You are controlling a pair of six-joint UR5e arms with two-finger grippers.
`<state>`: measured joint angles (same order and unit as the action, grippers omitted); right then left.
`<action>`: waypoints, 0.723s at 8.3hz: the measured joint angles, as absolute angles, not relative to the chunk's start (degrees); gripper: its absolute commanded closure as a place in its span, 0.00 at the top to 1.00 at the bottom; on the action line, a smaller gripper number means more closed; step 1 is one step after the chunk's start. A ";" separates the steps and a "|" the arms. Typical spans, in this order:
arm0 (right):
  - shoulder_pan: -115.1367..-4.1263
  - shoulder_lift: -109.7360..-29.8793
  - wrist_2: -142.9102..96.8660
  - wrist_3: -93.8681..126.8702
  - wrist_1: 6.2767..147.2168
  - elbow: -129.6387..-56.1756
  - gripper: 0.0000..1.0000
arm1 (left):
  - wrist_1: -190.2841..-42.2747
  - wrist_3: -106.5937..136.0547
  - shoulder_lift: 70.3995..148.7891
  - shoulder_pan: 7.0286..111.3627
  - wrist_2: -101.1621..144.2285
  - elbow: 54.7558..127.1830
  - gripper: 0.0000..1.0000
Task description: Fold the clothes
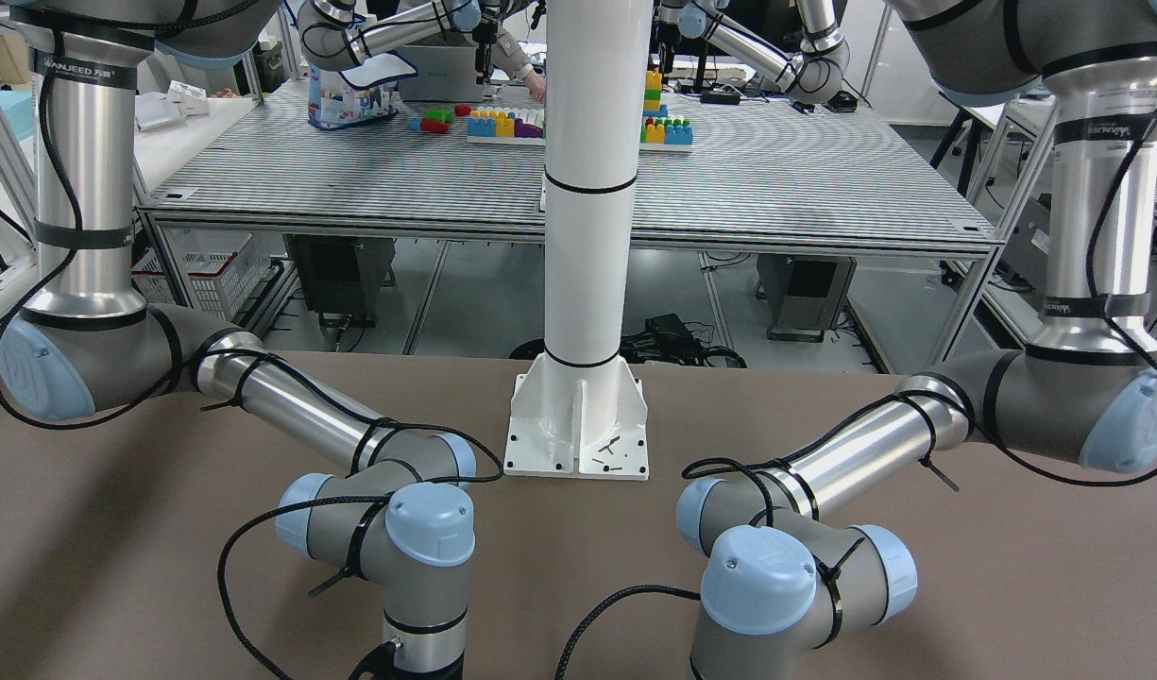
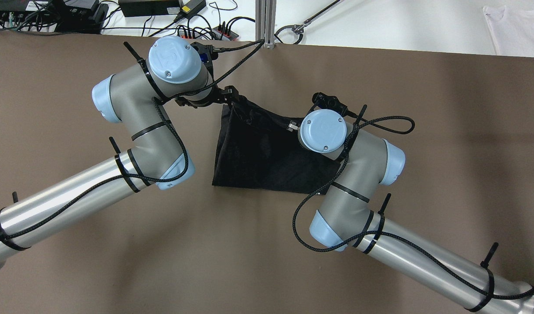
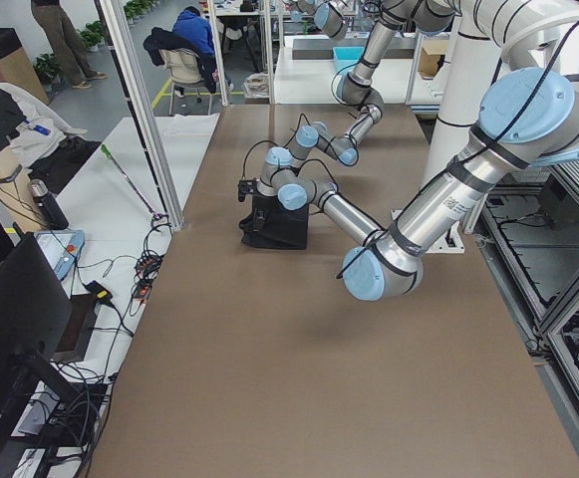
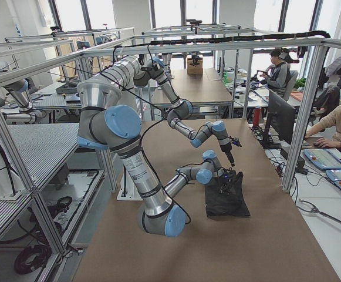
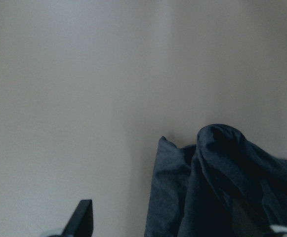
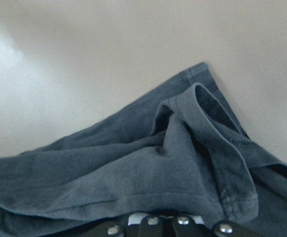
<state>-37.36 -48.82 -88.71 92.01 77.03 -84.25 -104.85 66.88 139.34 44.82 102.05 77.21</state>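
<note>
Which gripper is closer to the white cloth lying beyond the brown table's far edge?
Right. The right gripper is at the black fabric garment, on its side toward the white cloth; the left gripper is at its far left corner, farther.

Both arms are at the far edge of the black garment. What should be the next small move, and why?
Probably move the left pincer away from the robot, while the right one keeps hold of the garment. The garment peaks up at the left pincer and bunches at the right pincer, while its near hem lies flat on the table. The left pincer is open.
</note>
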 measured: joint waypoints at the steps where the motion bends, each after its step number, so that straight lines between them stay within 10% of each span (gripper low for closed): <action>1: -38.47 -47.67 -88.58 91.60 75.95 -81.67 0.00 | -104.85 66.88 139.29 44.82 102.00 77.30 1.00; 4: -41.96 -43.12 -88.45 88.48 67.83 -69.03 0.06 | -104.71 66.91 136.86 44.82 101.94 80.84 1.00; 5: -43.12 -42.36 -88.43 86.60 66.51 -67.05 0.60 | -104.69 66.90 135.57 44.83 102.00 82.50 1.00; 6: -43.86 -42.00 -88.42 85.15 66.00 -66.26 0.80 | -104.64 66.89 134.76 44.83 102.02 83.53 1.00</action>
<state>-43.86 -42.00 -88.42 85.15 66.00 -66.26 -104.64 66.89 134.76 44.83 102.02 83.53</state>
